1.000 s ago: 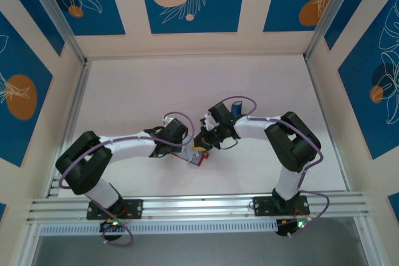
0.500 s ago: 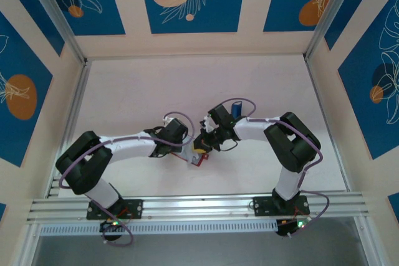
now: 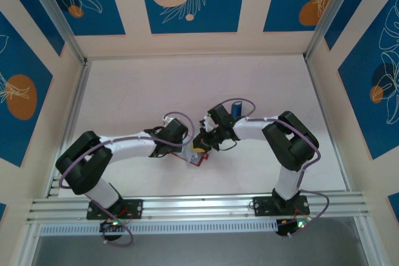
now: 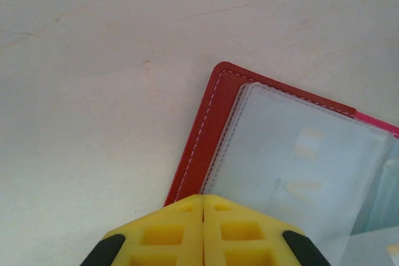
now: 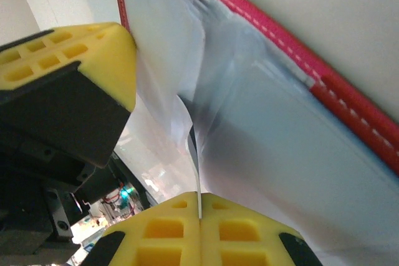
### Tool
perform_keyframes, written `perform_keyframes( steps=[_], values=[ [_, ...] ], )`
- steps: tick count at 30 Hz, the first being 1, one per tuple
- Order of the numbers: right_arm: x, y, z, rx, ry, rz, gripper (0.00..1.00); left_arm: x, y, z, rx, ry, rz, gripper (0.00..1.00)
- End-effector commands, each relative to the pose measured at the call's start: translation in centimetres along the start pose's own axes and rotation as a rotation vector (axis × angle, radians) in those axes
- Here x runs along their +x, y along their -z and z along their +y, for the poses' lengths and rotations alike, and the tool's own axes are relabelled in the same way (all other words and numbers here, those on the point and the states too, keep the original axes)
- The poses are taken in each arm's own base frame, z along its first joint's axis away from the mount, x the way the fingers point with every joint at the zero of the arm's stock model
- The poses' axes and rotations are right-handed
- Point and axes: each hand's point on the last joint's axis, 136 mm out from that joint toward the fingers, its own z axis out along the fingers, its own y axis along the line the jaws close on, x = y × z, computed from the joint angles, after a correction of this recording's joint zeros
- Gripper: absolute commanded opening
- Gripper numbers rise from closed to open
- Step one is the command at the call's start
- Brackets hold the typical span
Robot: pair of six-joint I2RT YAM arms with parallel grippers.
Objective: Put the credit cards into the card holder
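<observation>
Jaws of right gripper (image 5: 199, 213) closed on clear sleeve (image 5: 181, 116); left gripper (image 4: 203, 207) shut flush at edge of card holder (image 4: 209, 123), laid open between them. Sleeve could be torn, holder dragged, if pull is overdone.

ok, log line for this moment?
card holder: open on table | left gripper: jaws shut at its edge | right gripper: jaws shut, pinching clear sleeve

Ahead-left of the left tool (image 4: 202, 199), bare bench (image 4: 93, 60) lies open. The raised sleeves of the card holder (image 5: 280, 141) and the left tool crowd the space ahead of the right tool (image 5: 199, 207).
</observation>
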Motion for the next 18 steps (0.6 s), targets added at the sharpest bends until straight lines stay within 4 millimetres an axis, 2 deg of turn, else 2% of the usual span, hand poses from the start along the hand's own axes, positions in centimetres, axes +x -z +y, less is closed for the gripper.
perform_keyframes(
  steps=[1,11,18],
  values=[
    [-1.4,-0.4,-0.7,0.004,-0.062,-0.023,0.00,4.0,-1.3,1.7,-0.052,-0.020,0.131,0.07],
    [-3.2,-0.3,-1.7,0.013,-0.135,-0.143,0.00,4.3,-1.0,2.0,-0.055,-0.020,0.131,0.07],
    [-2.8,-1.4,-2.1,0.055,-0.154,-0.203,0.00,4.4,-1.0,1.9,-0.050,-0.021,0.133,0.07]
  ],
)
